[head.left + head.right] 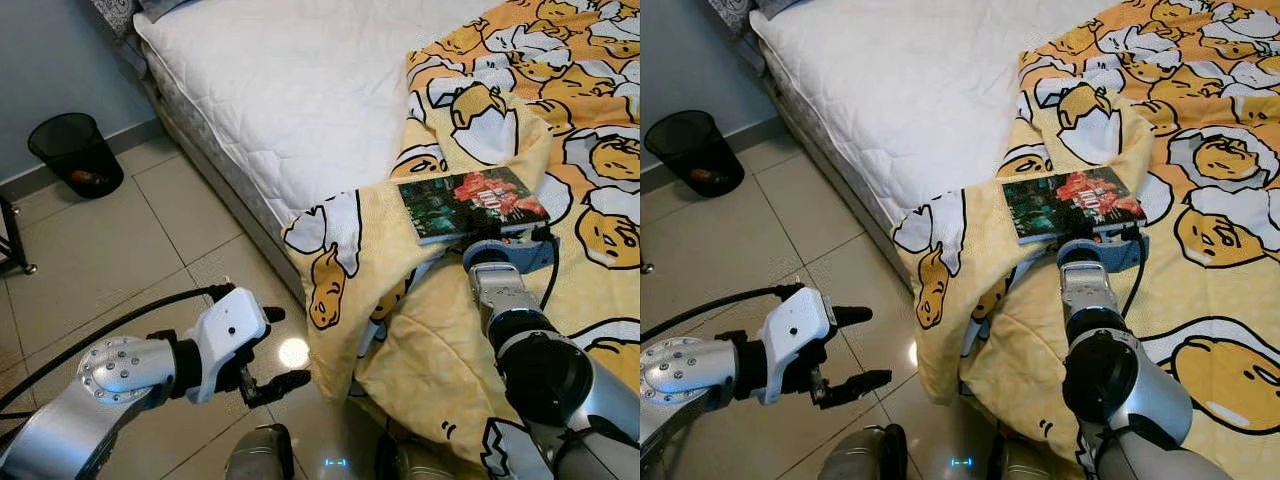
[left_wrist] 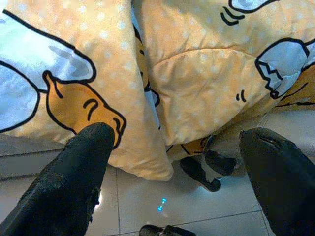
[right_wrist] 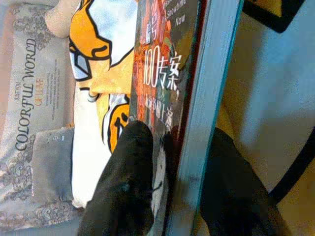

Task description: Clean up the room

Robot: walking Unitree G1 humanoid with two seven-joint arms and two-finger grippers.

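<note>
— 2 things I want first: the surface and the room.

— I'm looking down at a bed with a bare white quilted mattress [image 1: 300, 90]. A yellow blanket [image 1: 560, 170] printed with cartoon eggs covers its right part and spills over the edge to the beige tiled floor [image 1: 110, 270]. A black mesh waste bin [image 1: 76, 152] stands by the grey wall, well apart from the bed, with something small lying in it. From the right wrist camera I can make out a grey pillow [image 3: 34, 123] lettered "COLORFUL WORLD".

— And the arms?

— My right gripper [image 1: 510, 240] reaches over the blanket and has the book [image 1: 472, 203] pinched at its near edge: 1 black finger [image 3: 125, 182] lies on the red and dark cover, the other sits under it. The book is held up clear of the blanket near the bed's edge.

— The left one?

— My left gripper [image 1: 282, 348] hovers high over the tiles beside the hanging blanket, its 2 fingers spread wide with nothing between them
</note>
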